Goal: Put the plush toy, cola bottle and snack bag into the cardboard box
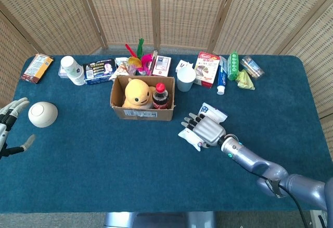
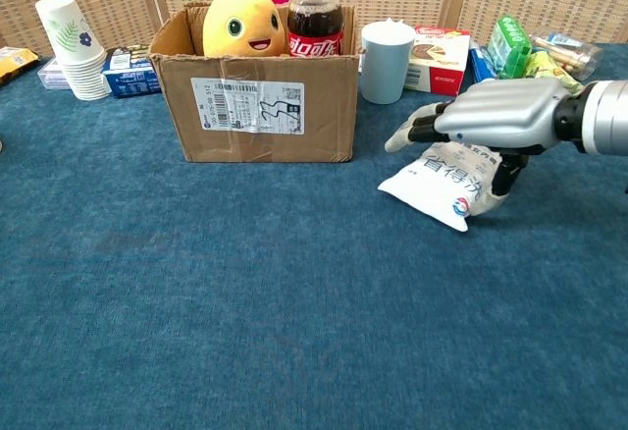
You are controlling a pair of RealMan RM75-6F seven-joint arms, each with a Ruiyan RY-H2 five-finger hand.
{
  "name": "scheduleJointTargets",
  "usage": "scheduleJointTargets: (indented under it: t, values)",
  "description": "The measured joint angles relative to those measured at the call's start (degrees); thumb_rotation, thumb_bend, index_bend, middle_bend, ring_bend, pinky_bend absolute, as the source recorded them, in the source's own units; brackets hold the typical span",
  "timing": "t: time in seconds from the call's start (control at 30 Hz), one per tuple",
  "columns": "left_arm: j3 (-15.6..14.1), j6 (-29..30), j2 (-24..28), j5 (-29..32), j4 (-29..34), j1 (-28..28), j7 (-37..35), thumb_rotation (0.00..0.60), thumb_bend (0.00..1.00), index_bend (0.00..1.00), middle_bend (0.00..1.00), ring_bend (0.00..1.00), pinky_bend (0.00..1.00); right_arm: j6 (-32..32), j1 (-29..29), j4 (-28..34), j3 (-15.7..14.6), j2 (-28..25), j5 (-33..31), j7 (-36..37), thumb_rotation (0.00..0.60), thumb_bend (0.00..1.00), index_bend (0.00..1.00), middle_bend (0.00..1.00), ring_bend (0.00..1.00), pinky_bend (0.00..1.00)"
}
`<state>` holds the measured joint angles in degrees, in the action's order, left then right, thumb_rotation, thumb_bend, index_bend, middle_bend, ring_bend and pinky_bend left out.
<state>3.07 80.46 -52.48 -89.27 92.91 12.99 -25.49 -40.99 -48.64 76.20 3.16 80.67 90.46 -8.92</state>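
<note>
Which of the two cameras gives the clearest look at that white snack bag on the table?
The chest view: the snack bag lies close to that camera, its printed front showing beneath the right hand. In the head view the snack bag is small, and the right hand covers most of it.
</note>
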Motion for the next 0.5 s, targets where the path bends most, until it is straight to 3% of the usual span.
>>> scheduleJointTargets:
  t: [0.23,0.5]
  values:
    - [-0.1,-0.1,-0.2,0.2,0.2,-0.1,0.9,0.6,0.42,0.0,0.0,0.0,0.11,0.4,-0.4,0.7,0.0,1.7,-1.9,-1.8,0.6,0.43,0.31,0.28,0.17,0.4]
    - [-0.1,-0.6,-0.3,0.4,0.5,0.1,1.7,0.6,0.42,0.0,0.0,0.0,0.11,-2.4,0.4,-1.9,-0.9,4.1,-1.6,-2.9,0.6,0.44,0.44,0.42,0.31,0.5]
